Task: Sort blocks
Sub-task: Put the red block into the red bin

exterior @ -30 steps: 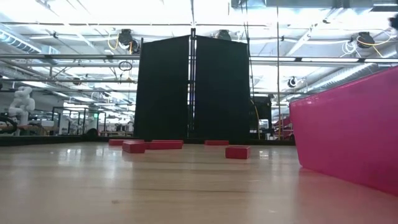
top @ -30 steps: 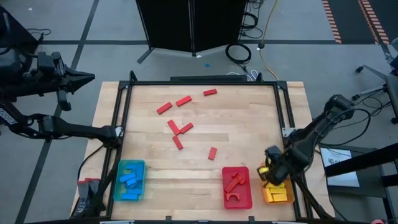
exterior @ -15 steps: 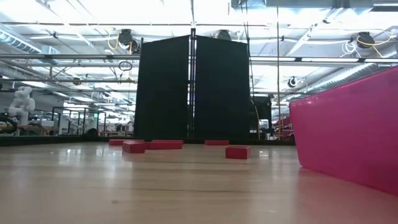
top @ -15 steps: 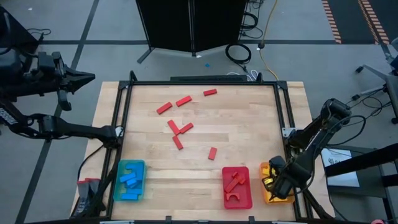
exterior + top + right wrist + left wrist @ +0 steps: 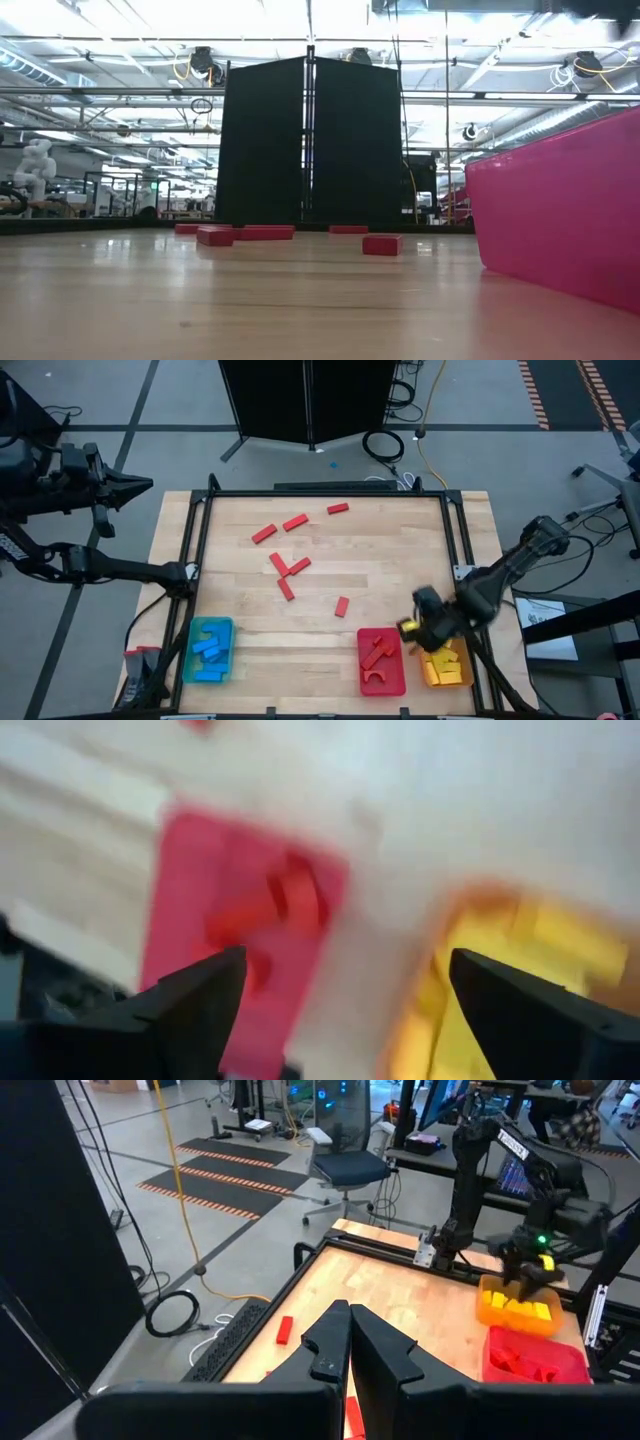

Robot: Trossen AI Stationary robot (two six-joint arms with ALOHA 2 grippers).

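While my right gripper (image 5: 412, 622) hangs with its fingers (image 5: 200, 995) spread wide and empty between the red tray (image 5: 381, 660) and the orange tray (image 5: 446, 665), the left gripper (image 5: 348, 1342) waits pinched shut off the table's far left corner. Yellow blocks (image 5: 447, 662) fill the orange tray, blue blocks (image 5: 209, 649) the green tray (image 5: 208, 650), and a few reds (an arch among them) sit in theirs. Seven loose red blocks (image 5: 287, 566) are left mid-table (image 5: 400, 550), so I judge the sorting well over half done.
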